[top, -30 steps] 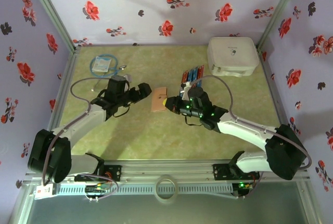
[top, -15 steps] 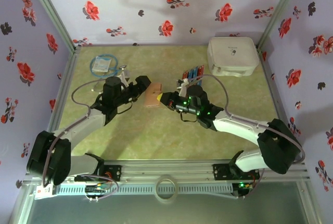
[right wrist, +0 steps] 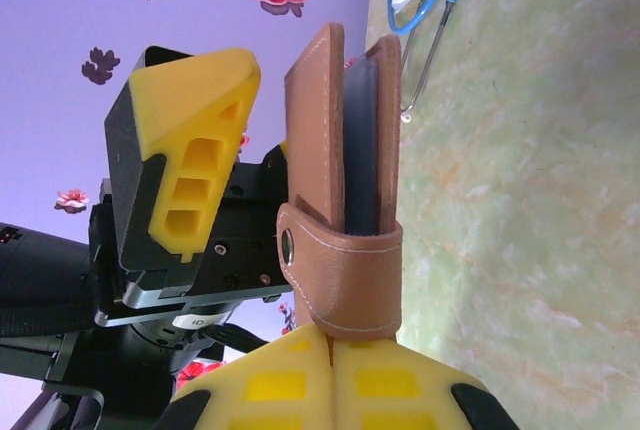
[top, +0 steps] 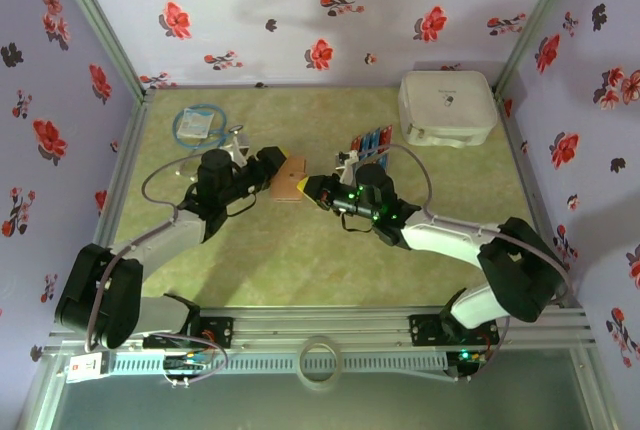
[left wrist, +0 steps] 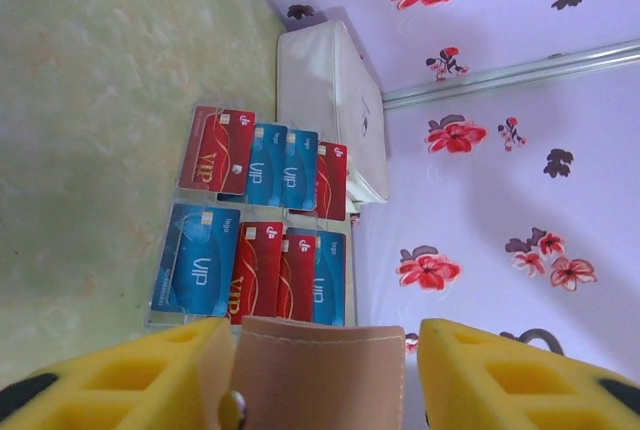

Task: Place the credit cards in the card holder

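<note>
The left hand [top: 277,166] has come in on the card holder [right wrist: 340,150] and its jaws have narrowed from wide to about half. They now stand either side of the brown leather, but the right wrist view shows one yellow finger [right wrist: 190,150] clear of the flap, so it does not look clamped yet. The right hand [right wrist: 335,380] has meanwhile carried the holder a little closer to its partner. It is fully closed and pinches the snap strap, holding the holder upright off the worktop [top: 300,250], well to the left of the white box [top: 447,107] and nearer the arms. For the task this reads as the setup for a two-handed grip. Once the left hand takes one flap, the holder could be spread to expose its pockets, and no card has gone in so far. The credit cards [left wrist: 255,230] stand in a clear rack just left of the white box in two overlapping rows of four. That makes eight cards, four red and four blue. There is one card holder, one white box and two hands. One coiled blue stethoscope [top: 200,122] lies far to the left of the box.
</note>
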### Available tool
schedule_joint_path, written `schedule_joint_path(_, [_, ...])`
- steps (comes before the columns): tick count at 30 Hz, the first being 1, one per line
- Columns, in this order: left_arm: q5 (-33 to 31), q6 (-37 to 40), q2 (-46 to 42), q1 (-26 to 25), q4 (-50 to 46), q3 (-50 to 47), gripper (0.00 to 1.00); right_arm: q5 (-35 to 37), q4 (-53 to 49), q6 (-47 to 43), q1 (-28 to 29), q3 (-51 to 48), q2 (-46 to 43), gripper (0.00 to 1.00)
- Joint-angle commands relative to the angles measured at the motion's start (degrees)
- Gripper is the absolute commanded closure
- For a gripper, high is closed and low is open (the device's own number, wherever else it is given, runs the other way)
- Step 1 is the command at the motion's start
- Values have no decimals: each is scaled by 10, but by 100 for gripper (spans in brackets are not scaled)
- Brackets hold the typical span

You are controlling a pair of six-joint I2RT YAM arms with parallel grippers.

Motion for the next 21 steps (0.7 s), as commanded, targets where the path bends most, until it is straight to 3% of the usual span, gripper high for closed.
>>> schedule_joint_path(1, [13,0,-3,2,34,-8,53,-4,27,8,-3,-11,8,100])
schedule_joint_path(6, [12,1,-7,4,35,-13,57,-1,26,6,-4,-17,9,100])
schedule_joint_path(14, [11,7,-11,7,31,-18,80,1,20,2,-3,-16,13,100])
schedule_joint_path(15, [12,10,-12,7,28,-18,84,0,14,-2,-3,-15,12,96])
schedule_joint_path(18, [12,33,-21,8,11,-18,94,5,-40,-33,-6,-10,-4,68])
schedule_joint_path(21, [15,85,-38,9,-37,-10,98,39,-162,-99,-6,6,-43,52])
